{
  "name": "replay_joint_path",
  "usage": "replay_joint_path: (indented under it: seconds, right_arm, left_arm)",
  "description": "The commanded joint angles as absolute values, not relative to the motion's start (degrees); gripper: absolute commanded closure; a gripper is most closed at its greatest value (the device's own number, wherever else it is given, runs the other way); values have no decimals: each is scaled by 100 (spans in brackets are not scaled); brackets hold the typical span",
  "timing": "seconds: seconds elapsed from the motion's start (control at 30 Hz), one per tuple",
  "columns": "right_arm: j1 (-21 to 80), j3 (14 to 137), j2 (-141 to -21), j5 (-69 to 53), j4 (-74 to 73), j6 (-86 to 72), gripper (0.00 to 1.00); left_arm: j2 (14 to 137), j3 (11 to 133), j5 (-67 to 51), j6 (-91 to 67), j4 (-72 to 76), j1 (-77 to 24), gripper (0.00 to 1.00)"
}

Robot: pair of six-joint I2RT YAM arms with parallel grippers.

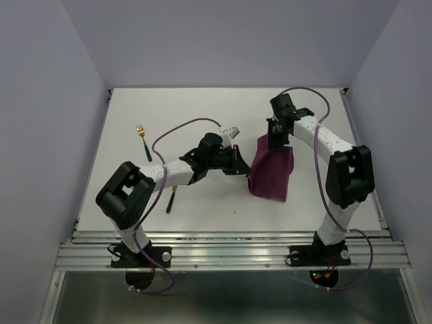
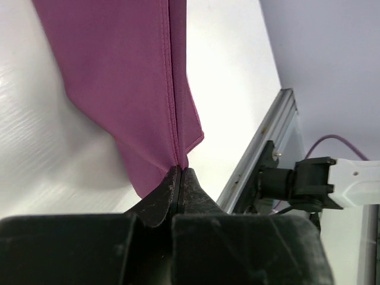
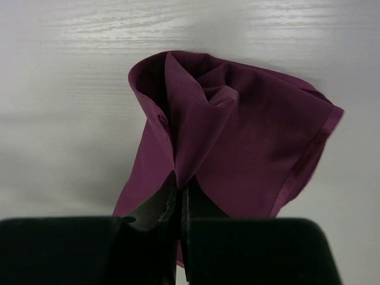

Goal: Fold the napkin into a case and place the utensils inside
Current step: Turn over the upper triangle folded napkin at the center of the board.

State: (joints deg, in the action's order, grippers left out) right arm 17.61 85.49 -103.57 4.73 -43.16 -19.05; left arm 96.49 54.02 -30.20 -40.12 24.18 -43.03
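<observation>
On the table (image 1: 202, 108), the napkin (image 1: 273, 172) is held up bunched. The left gripper (image 2: 180, 172) is clamped on its left hem and the right gripper (image 3: 178, 185) on its far corner. Uneven pulling could slip the thin cloth free or skew the fold. There is open room beyond the napkin, while the rail (image 1: 368, 169) runs nearer in front of it. The fork (image 1: 143, 142) and knife (image 1: 171, 200) lie well to its left.

The right gripper (image 3: 179, 202) at bottom centre pinches a bunched fold of the plum-purple napkin (image 3: 249, 142), which hangs over the white table (image 3: 65, 89).
</observation>
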Motion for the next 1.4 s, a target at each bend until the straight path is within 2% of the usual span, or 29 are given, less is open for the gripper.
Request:
replay_joint_path:
  seconds: [0.0, 0.23, 0.5, 0.77, 0.93, 1.37]
  right_arm:
    - [1644, 8868, -10371, 615, -3077, -1907, 99]
    - [1644, 8737, -9820, 869, -2848, -2197, 99]
    - [1257, 7377, -8211, 695, -2093, -2855, 99]
    - [1178, 6689, -7156, 606, -1819, -3208, 99]
    - [1178, 6574, -6751, 685, -1854, -3243, 99]
    - [1125, 5854, -5828, 1344, -1951, -3401, 99]
  left_arm:
    - [9615, 5220, -3797, -3639, 2242, -4272, 100]
    - [9440, 6318, -3183, -2868, 706, -4350, 100]
    - [9097, 7601, -1875, -2286, -991, -4886, 100]
    - [8904, 8322, -406, -2180, -2028, -5607, 100]
    - [8947, 8771, -62, -2197, -2452, -5993, 100]
    - [9746, 10370, 1439, -2312, -3813, -7074, 100]
